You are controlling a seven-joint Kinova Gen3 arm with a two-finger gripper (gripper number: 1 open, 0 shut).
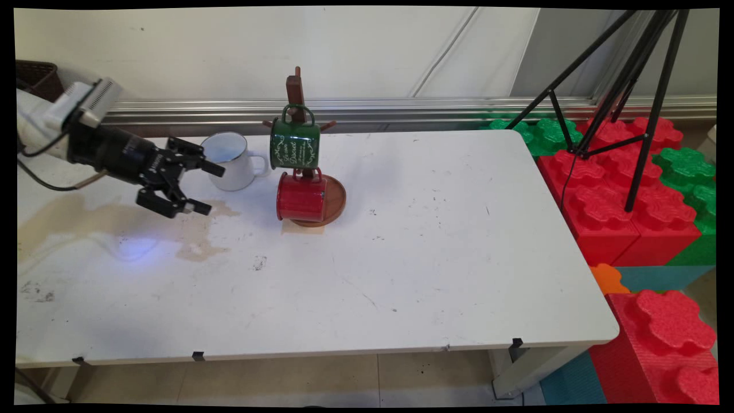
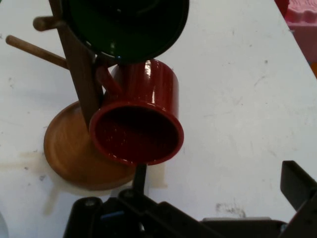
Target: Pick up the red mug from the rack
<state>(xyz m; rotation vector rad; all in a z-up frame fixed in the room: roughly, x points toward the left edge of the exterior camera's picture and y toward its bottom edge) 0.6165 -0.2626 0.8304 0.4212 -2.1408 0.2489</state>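
Gripper (image 1: 203, 187) at mid-left of the main view hangs above the table (image 1: 401, 258) with its two fingers spread wide and nothing between them. Just right of it stands a white mug (image 1: 229, 162). Farther right, a wooden mug tree (image 1: 298, 94) on a round base carries a green mug (image 1: 295, 143) above a red mug (image 1: 299, 198), whose open mouth faces the hand view.

A white rectangular desk (image 1: 436, 258) with scuffs and a pale brown stain is carrying a white enamel mug (image 1: 229, 162) near its far left and, just beside it, a brown wooden mug stand (image 1: 335, 201) sitting on its round base.
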